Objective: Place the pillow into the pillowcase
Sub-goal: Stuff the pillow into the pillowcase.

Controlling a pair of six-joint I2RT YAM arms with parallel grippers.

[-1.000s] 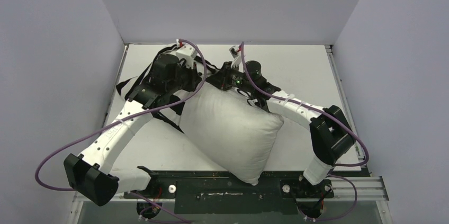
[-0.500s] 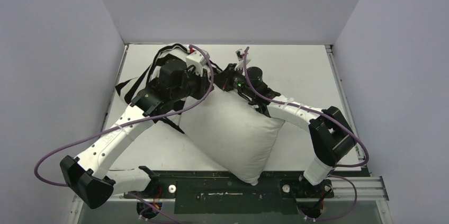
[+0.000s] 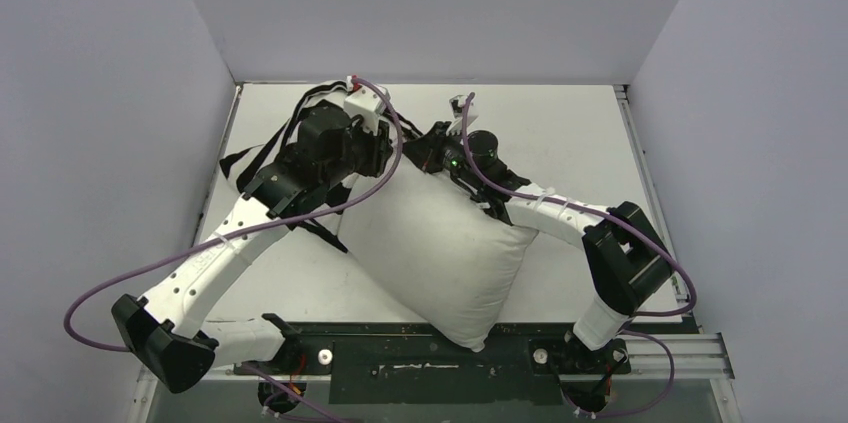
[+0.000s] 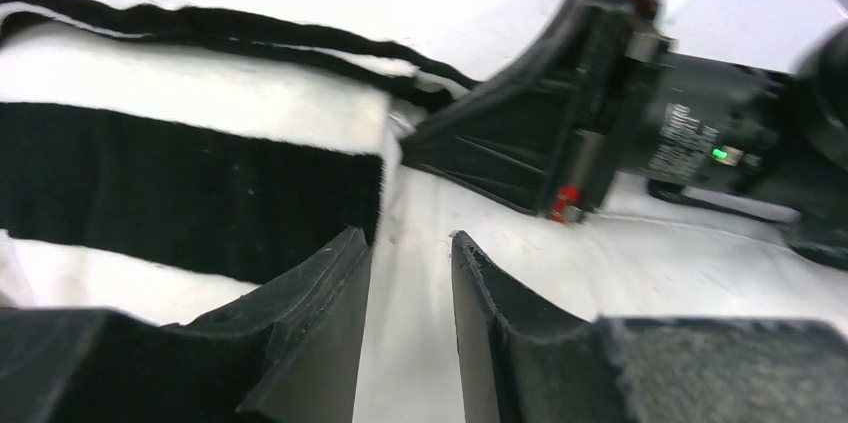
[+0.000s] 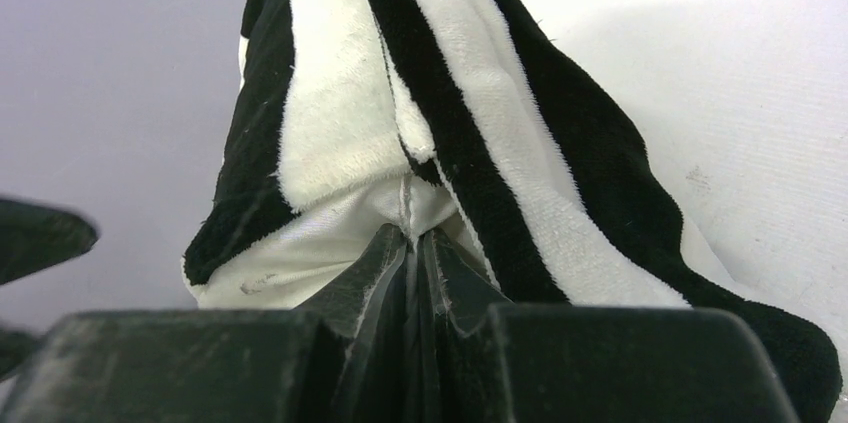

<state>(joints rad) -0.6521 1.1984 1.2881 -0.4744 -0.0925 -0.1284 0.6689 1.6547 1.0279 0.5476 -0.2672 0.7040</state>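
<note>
The plump off-white pillow (image 3: 440, 248) lies tilted across the middle of the table, one corner over the near edge. Its far corner meets the black-and-white striped pillowcase (image 3: 250, 158), which is bunched at the far left under my left arm. My right gripper (image 5: 412, 235) is shut on a seam of the pillowcase (image 5: 450, 113) and sits at the pillow's far corner (image 3: 428, 148). My left gripper (image 4: 407, 238) is open with only a white surface showing between its fingers. The pillowcase (image 4: 190, 173) lies just to its left. In the top view the left gripper (image 3: 388, 143) is close beside the right one.
White walls close in the table (image 3: 560, 123) at the back and both sides. Purple cables loop from both arms. A black rail (image 3: 400, 348) runs along the near edge between the arm bases. The right gripper's body (image 4: 600, 123) fills the space just ahead of my left fingers.
The left gripper has opened from nearly shut and risen slightly. The right gripper has stayed shut on the pillowcase; the pillow has barely moved.
</note>
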